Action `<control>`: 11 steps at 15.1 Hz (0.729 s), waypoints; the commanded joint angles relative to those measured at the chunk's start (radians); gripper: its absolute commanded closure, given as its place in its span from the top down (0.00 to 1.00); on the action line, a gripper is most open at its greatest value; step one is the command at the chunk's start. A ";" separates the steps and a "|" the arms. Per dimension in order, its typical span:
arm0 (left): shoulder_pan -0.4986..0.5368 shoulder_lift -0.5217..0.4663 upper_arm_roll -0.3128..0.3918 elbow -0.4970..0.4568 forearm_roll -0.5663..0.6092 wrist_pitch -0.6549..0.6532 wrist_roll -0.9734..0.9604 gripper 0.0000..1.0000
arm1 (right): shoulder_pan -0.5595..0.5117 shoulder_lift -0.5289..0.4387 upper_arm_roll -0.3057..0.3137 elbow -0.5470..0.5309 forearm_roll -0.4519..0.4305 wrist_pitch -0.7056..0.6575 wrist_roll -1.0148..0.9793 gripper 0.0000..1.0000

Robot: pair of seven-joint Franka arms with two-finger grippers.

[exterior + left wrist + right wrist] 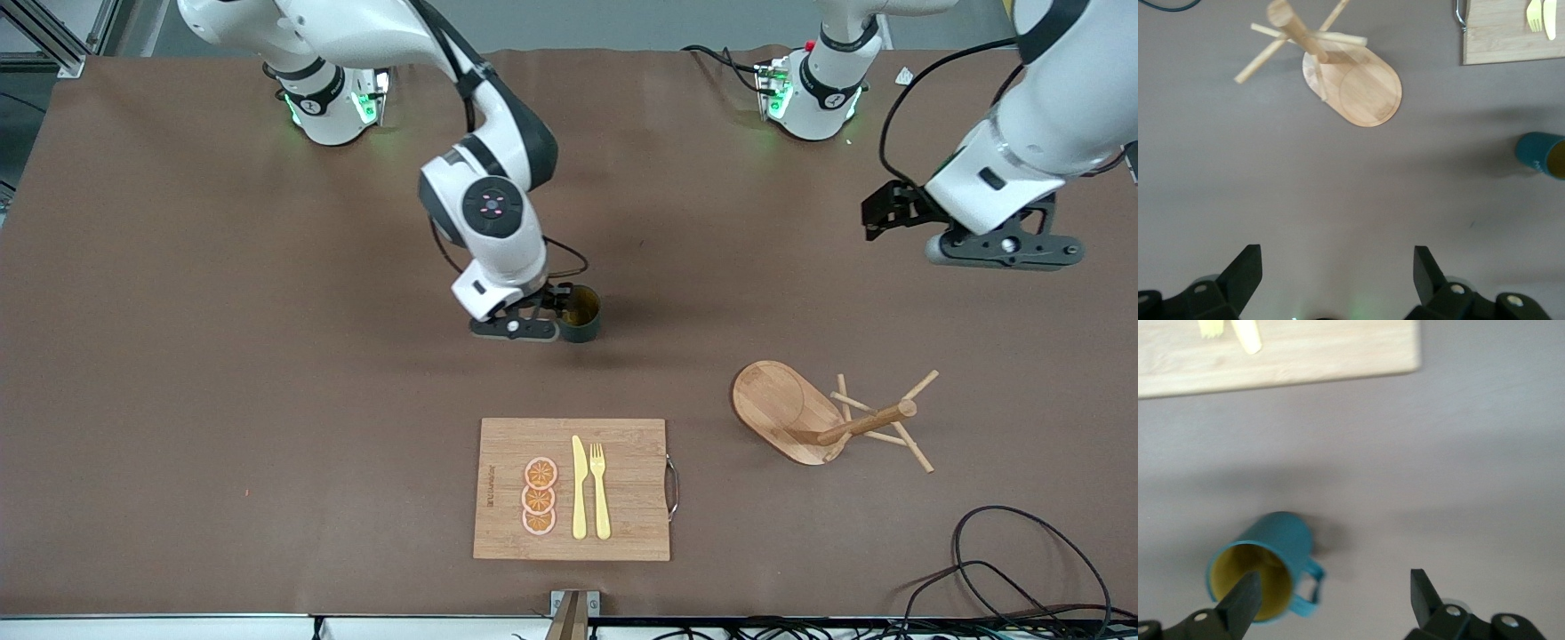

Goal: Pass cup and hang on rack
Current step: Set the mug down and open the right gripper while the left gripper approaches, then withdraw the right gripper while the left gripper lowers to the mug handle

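Right gripper (pixel 558 313) spread at cup (pixel 581 315), fingers above rim; off-centre closing could tip it. Left gripper (pixel 898 213) spread, waiting above surface (pixel 222 356).

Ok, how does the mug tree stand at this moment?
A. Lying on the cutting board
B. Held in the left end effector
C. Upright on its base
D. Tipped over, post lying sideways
C: the mug tree stands upright on the tablecloth, its oval base flat and its post pointing up, apart from the cutting board; neither end effector touches it.
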 commanded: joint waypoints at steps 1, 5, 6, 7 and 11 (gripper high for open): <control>-0.036 0.076 -0.018 0.073 -0.013 -0.006 -0.055 1.00 | -0.132 -0.107 0.014 -0.030 0.011 -0.129 -0.102 1.00; -0.143 0.130 -0.024 0.083 -0.004 0.069 -0.210 1.00 | -0.341 -0.180 0.013 -0.028 0.003 -0.296 -0.318 1.00; -0.177 0.142 -0.024 0.083 0.000 0.085 -0.247 1.00 | -0.394 -0.195 0.013 -0.028 0.000 -0.324 -0.387 1.00; -0.211 0.158 -0.024 0.083 0.005 0.100 -0.293 1.00 | -0.438 -0.207 0.011 -0.028 -0.007 -0.344 -0.468 1.00; -0.358 0.266 -0.023 0.099 0.069 0.181 -0.558 1.00 | -0.586 -0.253 0.011 -0.030 -0.092 -0.393 -0.649 1.00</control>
